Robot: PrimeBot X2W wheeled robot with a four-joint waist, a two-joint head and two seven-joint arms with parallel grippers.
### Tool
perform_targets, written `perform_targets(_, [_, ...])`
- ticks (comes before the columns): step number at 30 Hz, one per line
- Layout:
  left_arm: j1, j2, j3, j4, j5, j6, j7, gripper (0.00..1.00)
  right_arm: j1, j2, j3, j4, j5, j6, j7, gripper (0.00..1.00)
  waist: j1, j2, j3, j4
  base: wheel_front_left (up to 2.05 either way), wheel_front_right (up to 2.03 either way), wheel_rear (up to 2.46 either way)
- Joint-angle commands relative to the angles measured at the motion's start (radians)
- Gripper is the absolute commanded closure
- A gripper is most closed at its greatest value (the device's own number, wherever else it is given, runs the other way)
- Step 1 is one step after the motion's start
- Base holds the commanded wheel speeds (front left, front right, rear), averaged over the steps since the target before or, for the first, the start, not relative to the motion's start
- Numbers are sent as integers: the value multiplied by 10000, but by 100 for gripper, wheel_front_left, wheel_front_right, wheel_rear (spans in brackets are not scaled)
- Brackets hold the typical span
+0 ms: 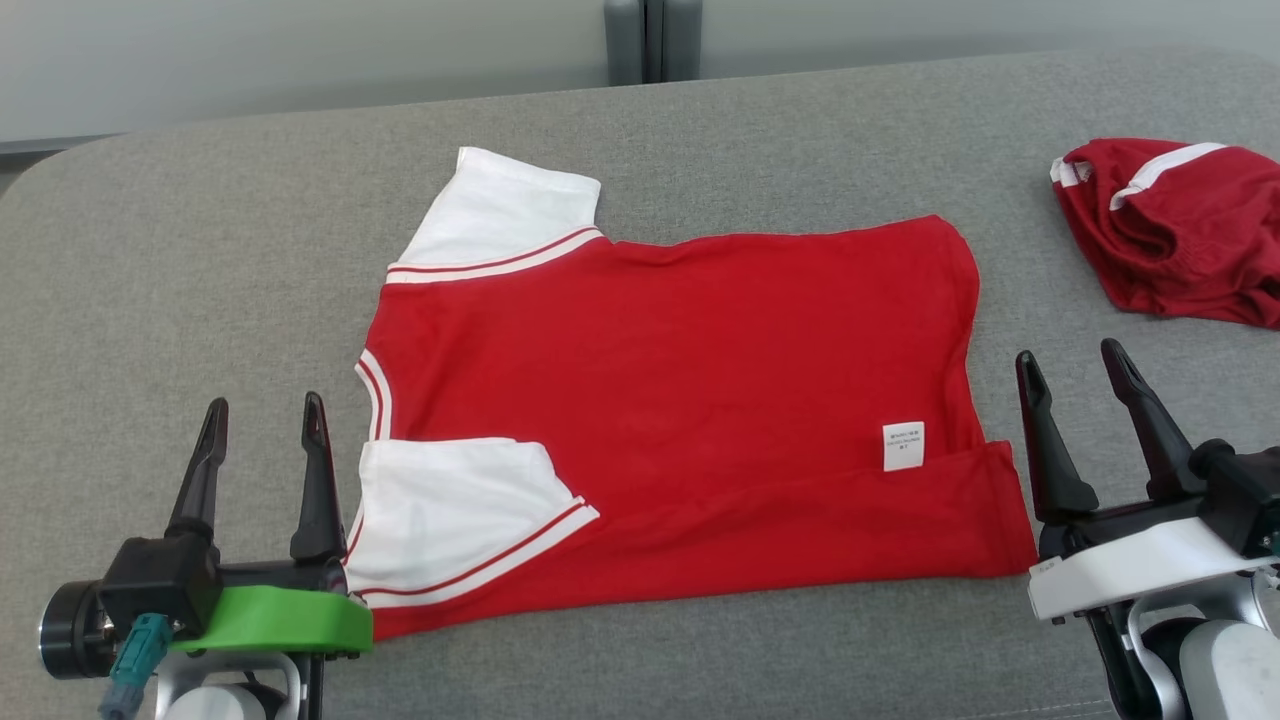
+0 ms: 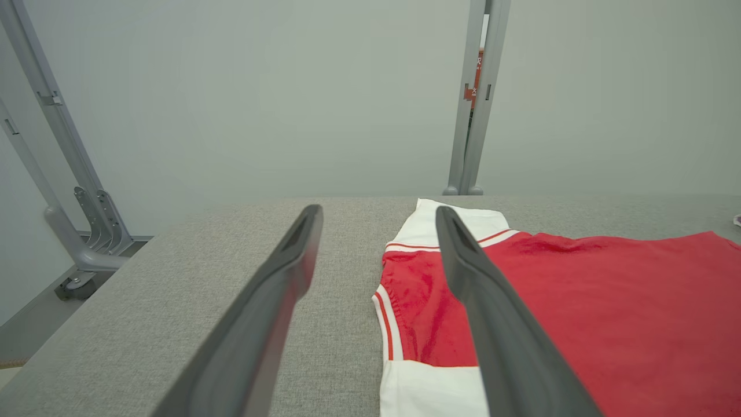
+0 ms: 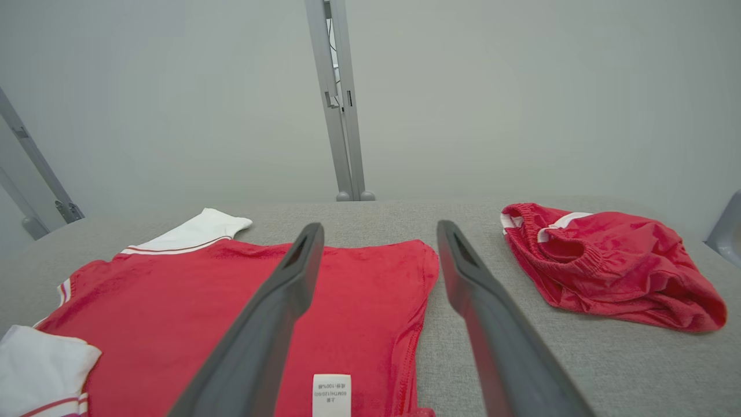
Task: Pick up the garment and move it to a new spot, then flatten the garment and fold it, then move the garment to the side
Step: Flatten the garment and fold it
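The garment (image 1: 680, 380), a red T-shirt with white sleeves, lies spread flat in the middle of the grey table, collar to the left and hem to the right. A white label (image 1: 903, 446) shows near the hem. A strip along its near edge is folded over. My left gripper (image 1: 265, 402) stands open just left of the near white sleeve (image 1: 440, 510), holding nothing. My right gripper (image 1: 1068, 352) stands open just right of the hem, also holding nothing. The left wrist view has the open left gripper (image 2: 377, 209) over the garment's (image 2: 608, 307) collar edge. In the right wrist view the open right gripper (image 3: 380, 225) straddles the hem of the garment (image 3: 191, 307).
A second red piece with white stripes (image 1: 1180, 230) lies crumpled at the table's right end, and the right wrist view has this crumpled piece (image 3: 608, 266) to the right of my fingers. The grey padded table (image 1: 200, 250) has bare cloth on the left. A grey post (image 1: 652, 40) rises behind the far edge.
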Motion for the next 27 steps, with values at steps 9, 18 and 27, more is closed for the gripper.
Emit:
perform_targets(9, [-329, 128, -27, 53, -150, -16, 322, 0, 112, 202, -159, -391, 36, -12, 346, 0, 0, 0, 202, 43, 0, 0, 0])
perform_targets(18, [-3232, 520, -400, 741, -507, -915, 1794, 0, -611, 252, 158, -495, 113, -12, 134, 0, 0, 0, 1326, -360, 0, 0, 0])
perform_targets(27, [-7016, 402, -801, 3619, -831, -1770, 2744, 0, -1613, 444, 610, -100, 237, -12, -344, 0, 0, 0, 2986, -1261, 0, 0, 0])
